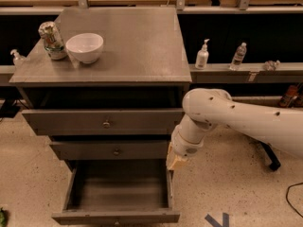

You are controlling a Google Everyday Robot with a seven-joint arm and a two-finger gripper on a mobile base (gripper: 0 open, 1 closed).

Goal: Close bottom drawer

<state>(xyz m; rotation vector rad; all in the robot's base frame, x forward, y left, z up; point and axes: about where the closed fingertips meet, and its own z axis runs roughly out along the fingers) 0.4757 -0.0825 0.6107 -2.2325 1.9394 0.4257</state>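
Note:
The bottom drawer [116, 216] of the grey cabinet stands pulled far out, an empty grey box with thin side walls and a flat front panel near the picture's lower edge. The middle drawer front [113, 150] and the top drawer front [104, 122], each with a brass knob, stick out less. My white arm reaches in from the right, and my gripper [176, 162] hangs at the cabinet's right side, just above the back of the bottom drawer's right wall.
On the cabinet top [142, 56] stand a white bowl [84, 47] and a crumpled can [51, 40]. A ledge behind holds a pump bottle [202, 56] and a water bottle [238, 56]. A chair base [272, 162] is on the floor at right.

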